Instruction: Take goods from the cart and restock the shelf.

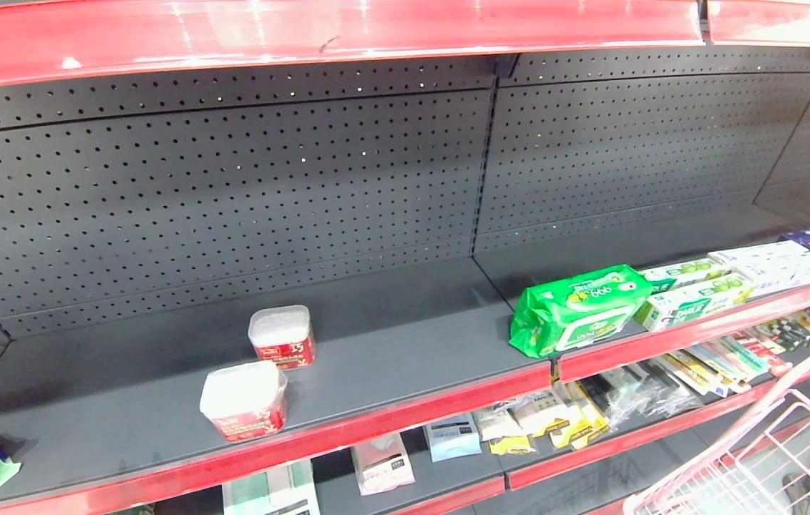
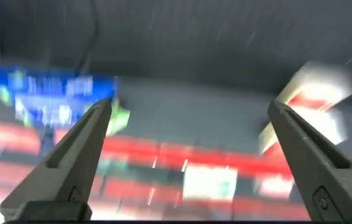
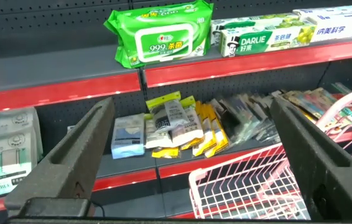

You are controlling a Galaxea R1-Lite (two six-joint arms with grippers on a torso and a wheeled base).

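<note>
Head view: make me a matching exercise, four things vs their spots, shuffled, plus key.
1 green wipes pack
2 front white-lidded tub
3 pink cart
4 toothpaste boxes

A left shelf bay, near its front edge
B lower right corner of the view
C right bay, beside the divider
D right bay, right of the green pack

Pairs: 1-C, 2-A, 3-B, 4-D

Green wipes pack (image 1: 577, 309) stands on its long side on grey shelf (image 1: 391, 336), pink cart (image 1: 781, 391) nearby.

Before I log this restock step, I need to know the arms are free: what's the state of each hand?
Left hand: open, holding nothing.
Right hand: open, holding nothing.
</note>
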